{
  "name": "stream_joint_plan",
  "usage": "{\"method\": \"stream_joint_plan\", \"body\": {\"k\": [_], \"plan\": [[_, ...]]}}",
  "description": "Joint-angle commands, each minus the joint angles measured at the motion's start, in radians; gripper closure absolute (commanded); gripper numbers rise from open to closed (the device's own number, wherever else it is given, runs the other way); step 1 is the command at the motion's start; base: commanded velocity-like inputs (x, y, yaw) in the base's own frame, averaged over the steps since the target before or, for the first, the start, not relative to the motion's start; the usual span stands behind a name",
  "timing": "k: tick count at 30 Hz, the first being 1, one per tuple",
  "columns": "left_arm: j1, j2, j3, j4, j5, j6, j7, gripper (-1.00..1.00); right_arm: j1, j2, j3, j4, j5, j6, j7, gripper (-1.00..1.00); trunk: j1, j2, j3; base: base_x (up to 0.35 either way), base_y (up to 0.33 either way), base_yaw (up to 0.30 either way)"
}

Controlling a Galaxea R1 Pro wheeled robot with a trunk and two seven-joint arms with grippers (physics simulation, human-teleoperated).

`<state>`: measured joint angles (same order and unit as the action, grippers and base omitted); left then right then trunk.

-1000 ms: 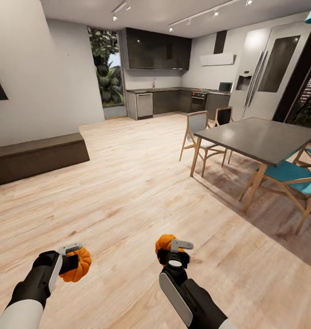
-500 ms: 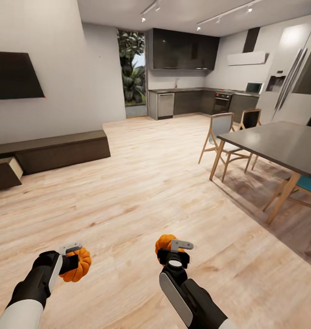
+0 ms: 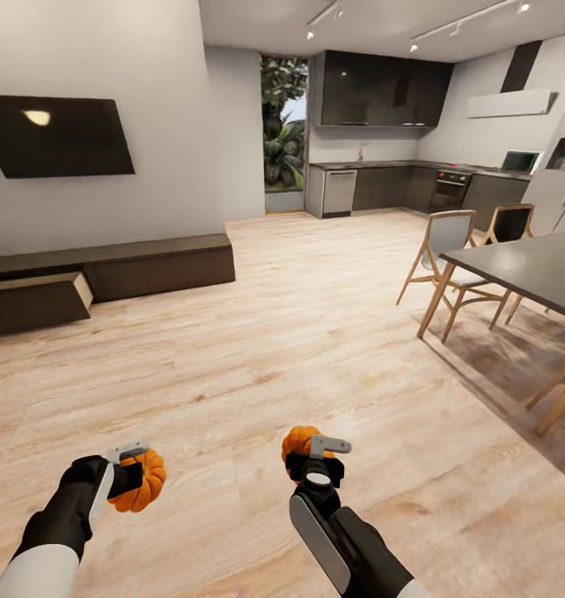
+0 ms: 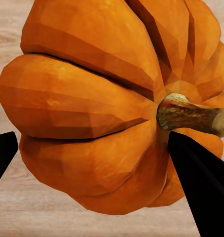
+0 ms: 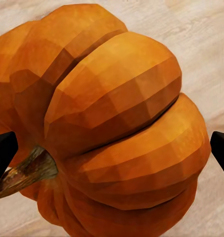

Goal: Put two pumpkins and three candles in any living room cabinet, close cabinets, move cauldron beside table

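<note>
2 pumpkins in hand, 1 per claw, both over bare wood floor (image 3: 257,349). Left pumpkin (image 3: 141,482) clamped in the left claw (image 3: 131,470), fingers closed against its ribbed sides, stem (image 4: 191,113) lying sideways across the wrist view. Right pumpkin (image 3: 300,443) pinched in the right claw (image 3: 319,458), dark finger tips (image 5: 4,155) at either flank of the fruit, stem pointing off to one side. Both grips look firm; neither fruit touching the floor.

Cabinet (image 3: 162,266) well ahead and to the left, long and low against the wall under the dark screen (image 3: 58,133), with 1 drawer (image 3: 33,301) pulled out and its pale lining just visible at the end. Dining table (image 3: 523,266) and chairs (image 3: 449,249) off to the right, kitchen (image 3: 382,166) at the far end.

Likely step: carrying both pumpkins to that open drawer. Best done by driving straight at the drawer's open side, stopping near enough to reach over its rim, keeping the claws clamped all the way, then lowering 1 pumpkin at a time onto the lining before letting go, so neither rolls off the edge.

Both arms held low and forward, forearms converging ahead, left arm (image 3: 66,515) angled slightly inward, right arm (image 3: 341,531) reaching a little further ahead. Wrists level, pumpkins at about the same height, well apart from each other.
</note>
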<state>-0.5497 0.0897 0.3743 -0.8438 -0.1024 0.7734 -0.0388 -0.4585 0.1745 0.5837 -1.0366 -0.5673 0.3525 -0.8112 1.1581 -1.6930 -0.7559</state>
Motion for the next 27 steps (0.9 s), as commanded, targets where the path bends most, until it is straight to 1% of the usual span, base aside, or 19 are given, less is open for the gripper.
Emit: {"method": "stream_joint_plan", "body": {"k": [1,18,27], "plan": [[-0.001,0.0,0.0,0.0,0.001,0.0,0.002,1.0,0.0,0.0,0.0,-0.001,0.004,-0.001,0.001,1.0,0.0,0.0,0.0,0.198,0.107,0.091],[-0.001,0.003,0.001,0.0,0.001,0.0,0.002,1.0,0.0,0.0,0.0,0.002,0.012,-0.004,0.001,1.0,0.0,0.0,0.0,0.27,0.154,0.008],[0.0,0.003,0.001,0.0,0.001,0.0,0.002,1.0,0.0,0.0,0.001,0.0,0.013,-0.004,0.001,1.0,0.0,0.0,0.0,0.317,0.032,0.0]]}}
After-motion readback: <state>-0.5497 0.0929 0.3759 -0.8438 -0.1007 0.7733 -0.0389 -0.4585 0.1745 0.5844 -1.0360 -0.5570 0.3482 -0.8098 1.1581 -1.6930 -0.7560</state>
